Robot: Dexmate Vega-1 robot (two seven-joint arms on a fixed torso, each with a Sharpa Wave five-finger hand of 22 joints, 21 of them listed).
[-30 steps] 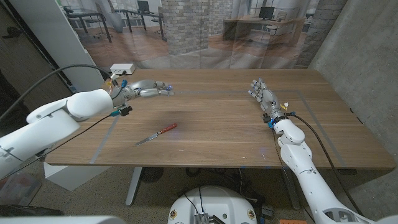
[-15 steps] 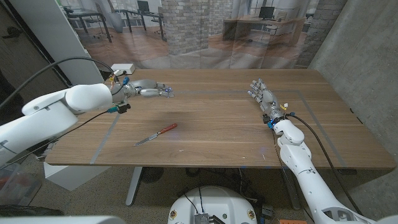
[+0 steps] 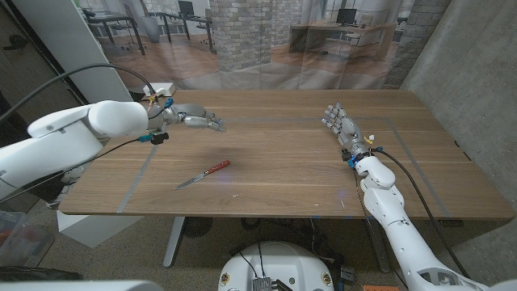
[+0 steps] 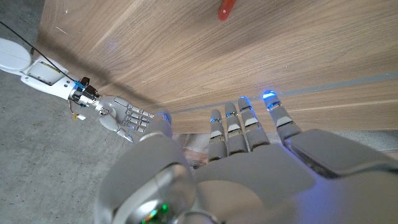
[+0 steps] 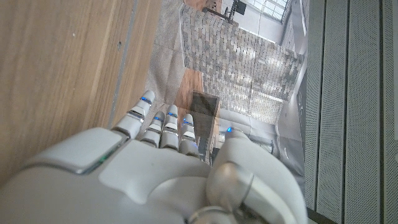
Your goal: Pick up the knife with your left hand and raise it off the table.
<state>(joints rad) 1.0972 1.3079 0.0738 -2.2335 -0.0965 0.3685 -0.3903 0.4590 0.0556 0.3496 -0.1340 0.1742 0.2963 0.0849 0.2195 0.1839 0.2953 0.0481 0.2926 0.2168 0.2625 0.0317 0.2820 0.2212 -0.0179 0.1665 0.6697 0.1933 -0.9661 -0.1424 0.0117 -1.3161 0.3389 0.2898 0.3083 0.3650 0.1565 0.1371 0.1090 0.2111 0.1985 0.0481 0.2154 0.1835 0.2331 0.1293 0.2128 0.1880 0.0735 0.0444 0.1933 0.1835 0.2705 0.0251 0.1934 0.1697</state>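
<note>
Fingers of the left hand [image 3: 194,120] are seen in the head view stretched out and apart, with nothing held, above the far left part of the surface [image 3: 275,174]. The knife [image 3: 202,175] lies flat nearer the front edge, well apart from this hand, its red handle turned toward the far side and its blade toward the front; probably it was laid there to be reached by the left arm. The right hand [image 3: 340,124] is kept at the far right, fingers extended and empty, presumably out of the way. A clear plastic bin is seen on the floor at the left.

From the left wrist view, the fingers [image 4: 239,124] are shown spread over the wood, and the red handle end [image 4: 226,9] is visible beyond them, not touched.

From the right wrist view, the right fingers [image 5: 163,123] are extended beside the surface edge, holding nothing.
</note>
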